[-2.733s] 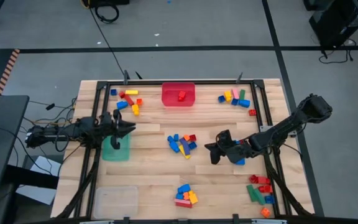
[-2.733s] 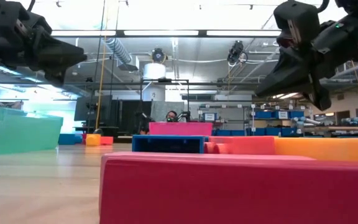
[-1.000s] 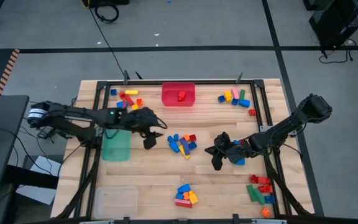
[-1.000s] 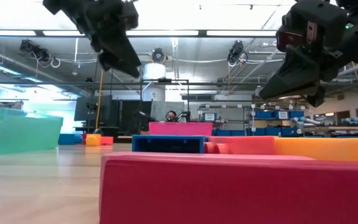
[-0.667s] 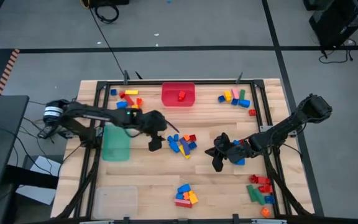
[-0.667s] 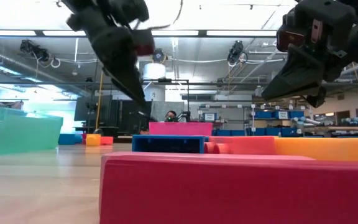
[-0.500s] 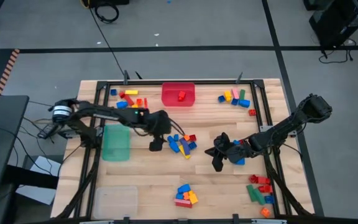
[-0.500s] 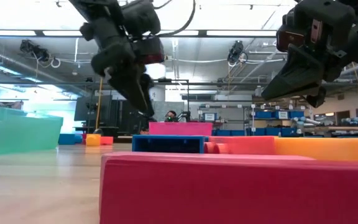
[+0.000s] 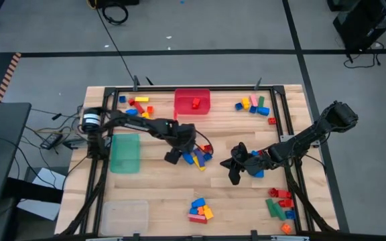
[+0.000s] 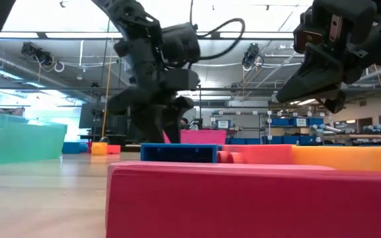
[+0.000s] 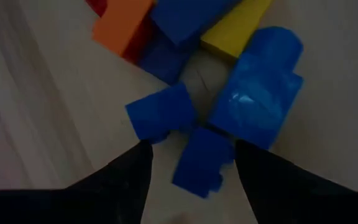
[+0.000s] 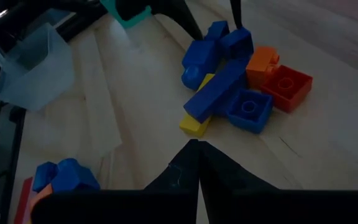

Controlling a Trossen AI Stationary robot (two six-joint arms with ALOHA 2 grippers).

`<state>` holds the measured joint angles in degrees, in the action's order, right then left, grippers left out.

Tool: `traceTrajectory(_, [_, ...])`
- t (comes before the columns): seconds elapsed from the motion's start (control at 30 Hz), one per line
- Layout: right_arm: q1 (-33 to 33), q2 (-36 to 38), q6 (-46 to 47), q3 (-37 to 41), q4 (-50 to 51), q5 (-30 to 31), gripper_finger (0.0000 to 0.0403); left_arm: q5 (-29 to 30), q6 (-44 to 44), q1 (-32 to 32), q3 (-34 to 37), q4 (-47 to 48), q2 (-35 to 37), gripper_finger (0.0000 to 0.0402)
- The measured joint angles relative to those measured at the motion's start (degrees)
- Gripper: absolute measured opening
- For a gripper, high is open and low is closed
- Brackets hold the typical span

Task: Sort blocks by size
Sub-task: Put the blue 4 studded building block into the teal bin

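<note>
Your high view is getting even, bright overhead light; the wooden tabletop (image 9: 159, 194) is reading clearly, with only soft, short shadows sitting under the arms. In the low view you are looking straight into ceiling light strips (image 10: 177, 34) that are glaring white, so both arms are showing as dark silhouettes. The nearest red block (image 10: 256, 198) is filling the foreground out of focus, and the room behind is looking hazy. Both wrist views are running dim. The left one is blurring slightly, with its blue blocks (image 11: 253, 106) catching a faint sheen. The right one is darkening toward its corners.
</note>
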<state>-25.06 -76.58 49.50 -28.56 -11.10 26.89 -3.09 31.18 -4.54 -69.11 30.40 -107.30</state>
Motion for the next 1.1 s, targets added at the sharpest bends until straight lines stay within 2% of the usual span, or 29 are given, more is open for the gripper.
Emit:
traceTrajectory(0.3, [0.0,0.0,0.0,0.0,0.0,0.0,0.0021,-0.4,0.1,0.0,-2.0,1.9,-3.5,0.0155])
traceTrajectory(0.5, [0.0,0.0,-0.7,0.0,0.0,0.0,0.0021,-0.3,-5.9,0.1,-2.9,4.1,-3.3,0.0155])
traceTrajectory(0.67, [0.0,0.0,-1.4,0.0,0.0,0.0,0.002,-0.2,-7.9,0.1,-7.6,11.2,-3.4,0.0155])
traceTrajectory(0.9, [0.0,0.0,-1.5,0.0,0.0,-0.1,0.002,-0.5,-16.3,0.0,-15.3,24.4,-2.8,0.0155])
traceTrajectory(1.1, [0.0,0.0,-2.7,0.0,-0.4,-1.2,0.0019,-0.7,-24.7,-0.2,-15.7,27.8,5.4,0.0155])
